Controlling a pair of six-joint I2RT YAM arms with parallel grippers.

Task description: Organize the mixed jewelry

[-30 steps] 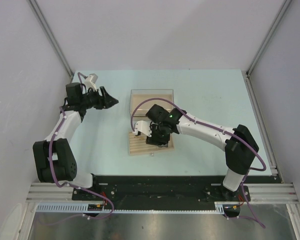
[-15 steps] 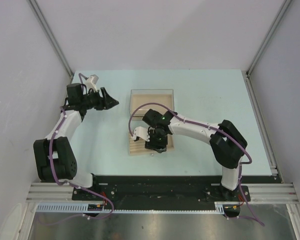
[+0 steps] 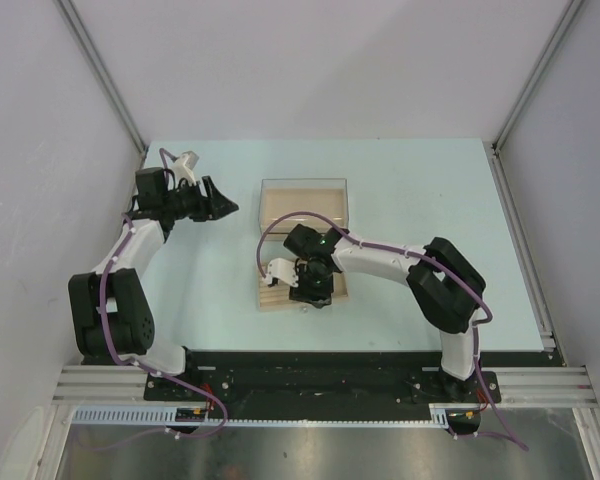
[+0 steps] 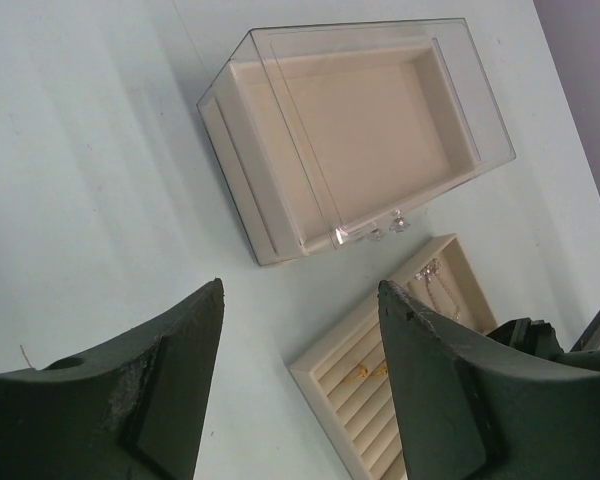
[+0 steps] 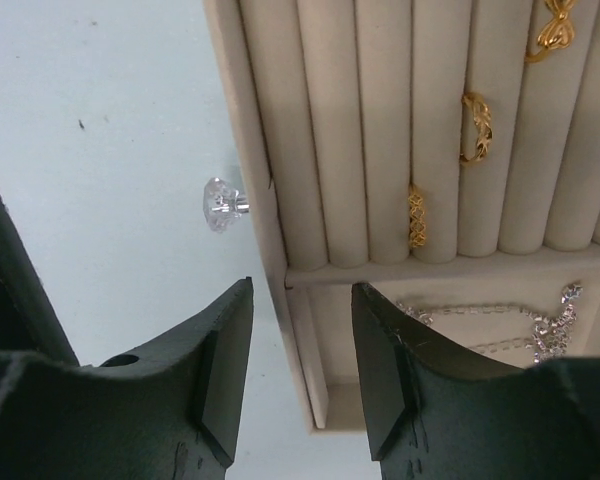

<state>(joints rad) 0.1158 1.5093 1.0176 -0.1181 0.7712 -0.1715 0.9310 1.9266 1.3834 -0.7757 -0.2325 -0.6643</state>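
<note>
Plainly, three gold rings (image 5: pixel 416 215) stand tucked in the slots between the padded rolls of the tray (image 5: pixel 270 230), each in a different slot and stepped diagonally up towards the right of the right wrist view. A silvery chain (image 5: pixel 500 320) lies loose in the flat compartment next to the rolls, past a divider wall, with small sparkling stones at one end.

A clear faceted knob (image 5: pixel 223 204) sticks out from the tray's outer wall over the pale blue table (image 5: pixel 100 120).

The right gripper (image 5: pixel 300 330) hangs over the tray's corner, where that wall meets the divider. Its jaws are part-way apart with the tray's outer wall between them (whether a finger touches the wall cannot be told).

Just beyond the tray, away from the arms, sits a box (image 4: pixel 350 130) with a beige lining and a clear lid, with two small crystal knobs on the side facing the tray.

The left gripper (image 4: pixel 300 330) is well off to the left, above bare table, pointed towards the box. Its jaws stand wide and it holds nothing.
</note>
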